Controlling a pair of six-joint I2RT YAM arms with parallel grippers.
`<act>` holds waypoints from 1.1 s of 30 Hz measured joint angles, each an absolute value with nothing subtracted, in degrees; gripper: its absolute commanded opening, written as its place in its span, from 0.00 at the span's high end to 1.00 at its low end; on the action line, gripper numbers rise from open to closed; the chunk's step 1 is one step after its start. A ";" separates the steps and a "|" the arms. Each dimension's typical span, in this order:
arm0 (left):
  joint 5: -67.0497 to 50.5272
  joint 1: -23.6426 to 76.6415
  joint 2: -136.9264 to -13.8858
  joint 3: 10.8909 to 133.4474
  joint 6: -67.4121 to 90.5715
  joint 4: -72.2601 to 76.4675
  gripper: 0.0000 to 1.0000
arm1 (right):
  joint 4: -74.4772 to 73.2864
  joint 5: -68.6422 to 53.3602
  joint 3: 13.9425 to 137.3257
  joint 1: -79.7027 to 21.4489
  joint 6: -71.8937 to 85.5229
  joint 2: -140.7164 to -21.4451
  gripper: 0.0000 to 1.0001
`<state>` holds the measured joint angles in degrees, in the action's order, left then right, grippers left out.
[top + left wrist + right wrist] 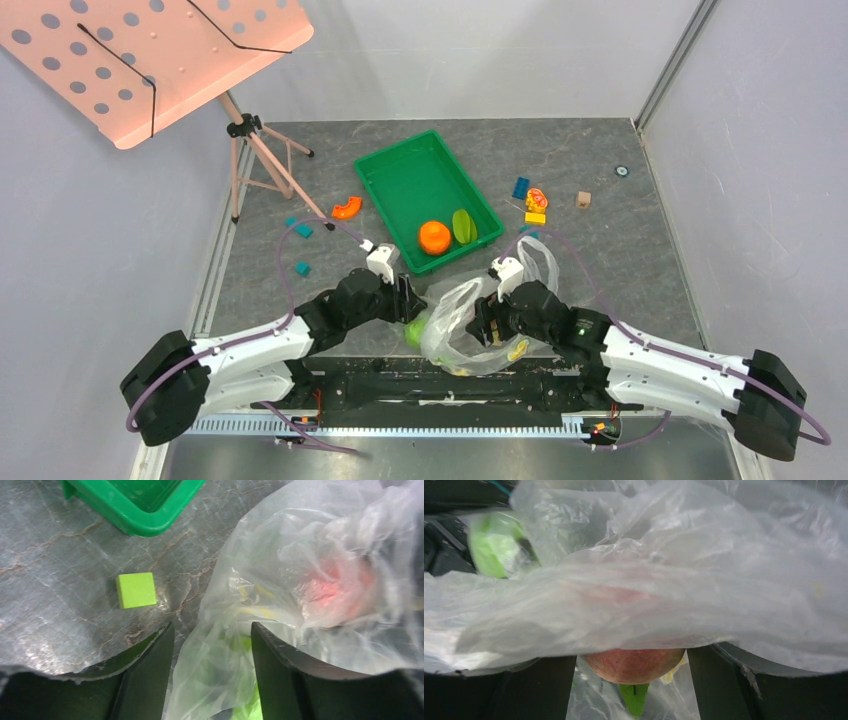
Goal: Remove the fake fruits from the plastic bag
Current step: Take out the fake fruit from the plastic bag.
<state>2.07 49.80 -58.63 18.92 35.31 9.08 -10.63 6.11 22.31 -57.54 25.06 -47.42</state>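
The left end effector (211, 635) stands released, its dark fingers (150, 675) spread with a fold of the clear crinkly thin plastic bag (462, 322) between them. A small lime-green square block (136, 590) lies on the grey marbled desk (620, 280) just beside them. The dark-striped green watermelon ball (415, 332) sits at the bag's left edge, close to those fingers and partly veiled by film. Behind the bag, the rigid green rectangular tray (400, 170) holds the round orange (434, 237) and the green ribbed oval piece (463, 226) side by side at its near end. The right end effector (631, 672) is at the bag's right side, under loose film. The pink peach (634, 664) fills the gap between its fingers, inside the bag — whether they clamp it, I cannot tell.
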 measured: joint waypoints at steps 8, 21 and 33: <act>-6.87 49.78 -62.89 18.76 35.07 15.22 0.32 | -5.19 6.11 16.45 -57.54 25.67 -50.06 0.39; -12.14 49.67 -67.35 18.68 35.11 20.99 0.98 | -2.31 6.11 14.85 -57.56 25.85 -49.23 0.14; -9.52 49.67 -63.99 18.65 33.54 17.28 0.98 | -2.22 6.11 14.00 -57.56 25.41 -50.22 0.05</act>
